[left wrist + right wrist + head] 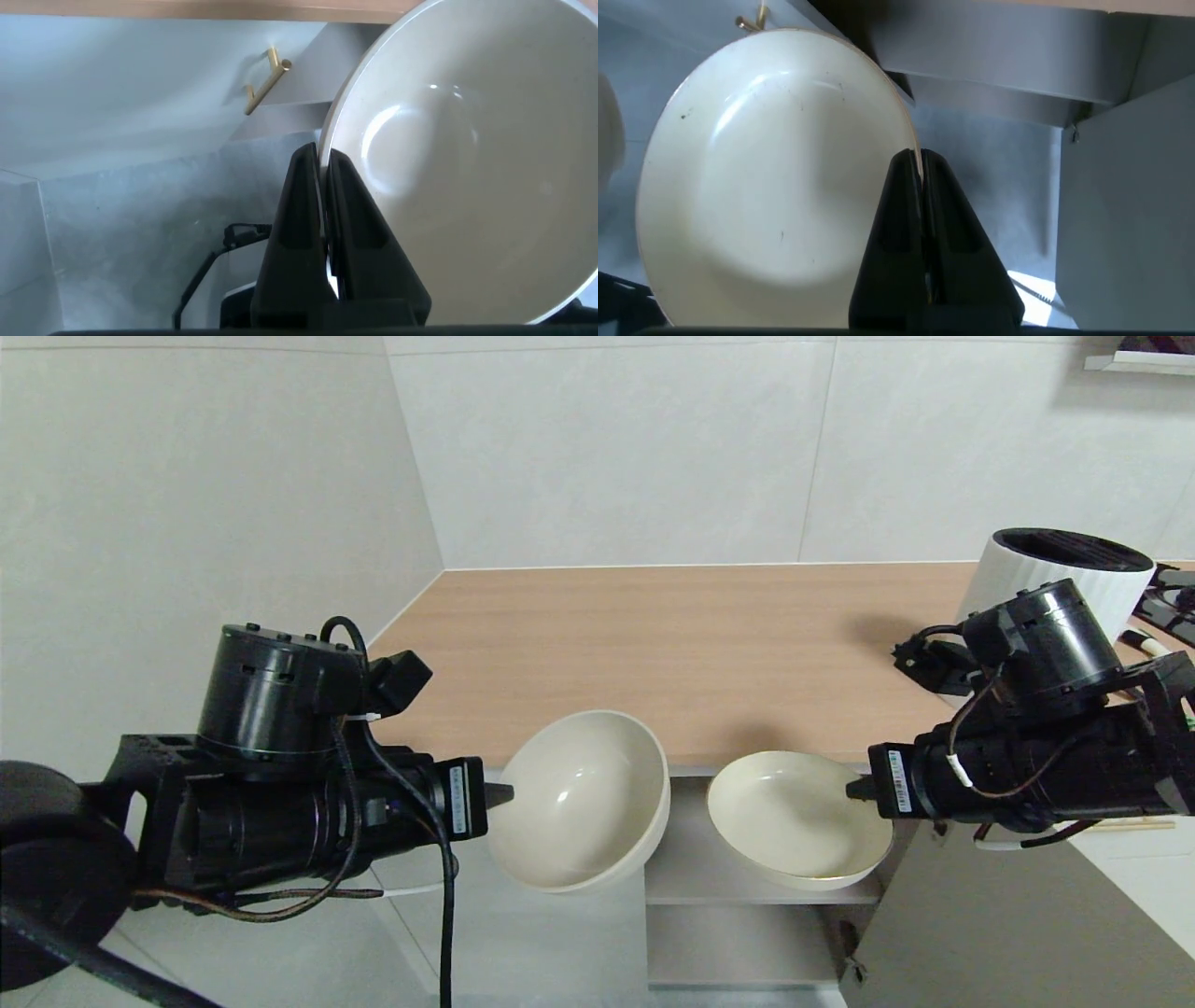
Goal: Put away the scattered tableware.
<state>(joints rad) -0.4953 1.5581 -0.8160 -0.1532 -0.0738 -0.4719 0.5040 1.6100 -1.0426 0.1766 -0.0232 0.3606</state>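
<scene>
2 bowls are up in the air at the lower middle of the head view, just in front of the near edge of the wooden surface (700, 644). Left of centre, the left jaws are clamped on the rim of the deep cream bowl (583, 803), and the bowl tips so its hollow faces the camera. From the left wrist you can see it clearly: 1 black finger sits on each side of that bowl's (467, 168) wall, pinched tight, with a brass handle (264, 82) on a pale cabinet front beyond.

Right of centre, the right jaws are closed on the rim of the shallow cream bowl (794, 817), which is tilted less steeply. The right wrist confirms the grip, with the shallow bowl's (775, 177) edge caught between the fingers. The 2 bowls sit side by side, near each other but apart.

Below them, at the bottom middle of the frame, an open cabinet shows a pale shelf (761, 899), and its door (980, 933) stands open at the lower right. At the right edge, a white ribbed container (1064, 574) stands on the surface behind the right arm.
</scene>
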